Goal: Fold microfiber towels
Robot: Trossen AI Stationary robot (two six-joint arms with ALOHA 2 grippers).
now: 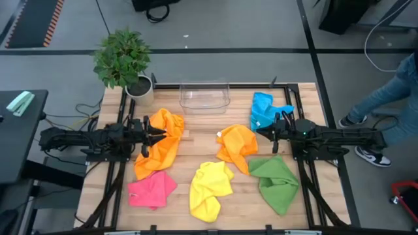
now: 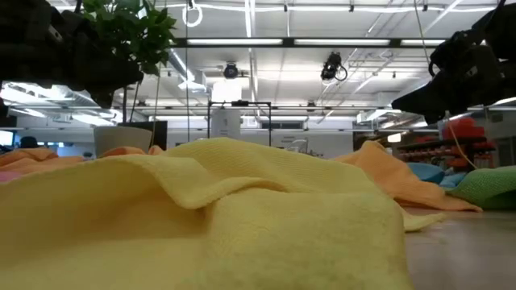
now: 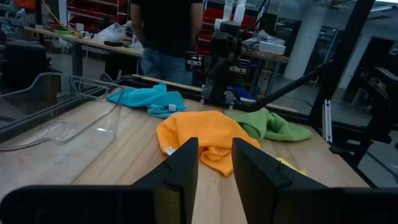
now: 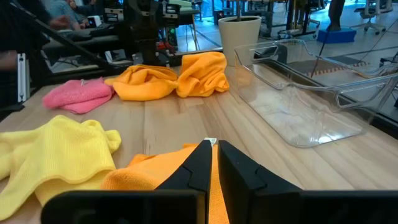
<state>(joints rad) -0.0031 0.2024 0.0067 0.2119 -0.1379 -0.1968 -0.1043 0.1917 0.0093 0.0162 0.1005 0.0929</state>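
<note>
Six towels lie crumpled on the table — none folded. Left gripper hangs narrowly parted, empty; right gripper nearly shut, empty, over the middle orange towel.

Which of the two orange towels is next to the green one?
The orange towel in the table's middle, by the right gripper. Its edge meets the green towel. The other orange towel lies by the pink towel.
</note>
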